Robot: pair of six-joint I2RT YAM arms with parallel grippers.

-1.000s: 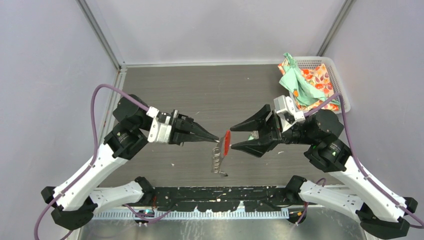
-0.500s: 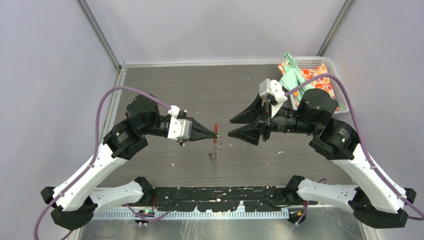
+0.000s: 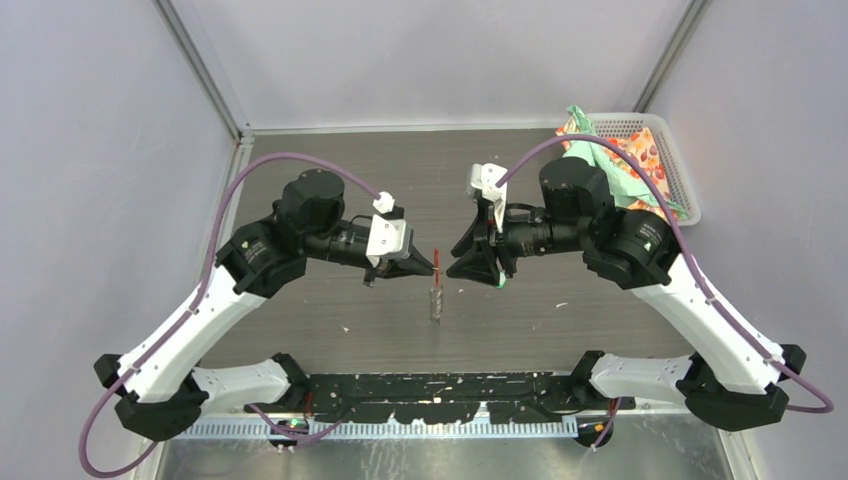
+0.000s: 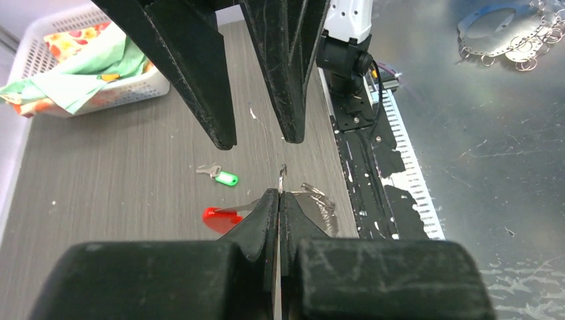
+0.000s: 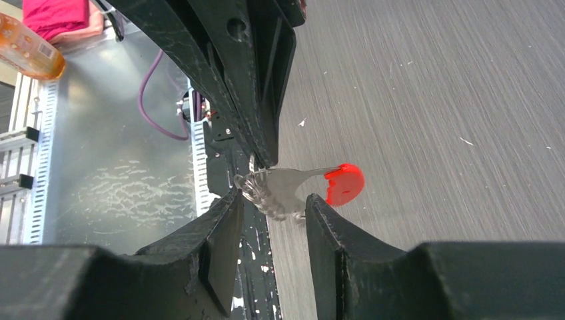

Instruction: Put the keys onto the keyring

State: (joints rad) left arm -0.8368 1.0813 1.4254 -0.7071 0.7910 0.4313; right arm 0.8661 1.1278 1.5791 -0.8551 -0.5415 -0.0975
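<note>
1. Left claw: clenched, fingers pressed flat together. A sliver of metal pokes out of its tips, and the keyring hangs from that pinch.
2. Keyring: held clear of the table, dangling just below and ahead of the left claw's tips. Its grey chain loop falls to one side of the pinch and its red tab to the other.
3. Right claw: released, jaws apart, facing the left claw nose to nose. Its own camera shows the chain loop between its two fingers. Whether either finger touches the metal cannot be told.
4. Green-tagged key: lying loose on the table, beyond the left claw's tips and underneath the right claw, apart from the keyring. No claw is on it.
5. Black-tagged key: not found in any view.
6. Basket with a patterned cloth: far behind the right claw, at the table's back corner, and not involved.
7. Progress, as judged: nothing is threaded yet. The ring is lifted and offered between the claws, which looks like preparation, perhaps a regrip or spreading the loop.
8. Remaining, as judged: open or steady the loop, fetch the green-tagged key, slide it on, then find the black-tagged key and do likewise.
</note>
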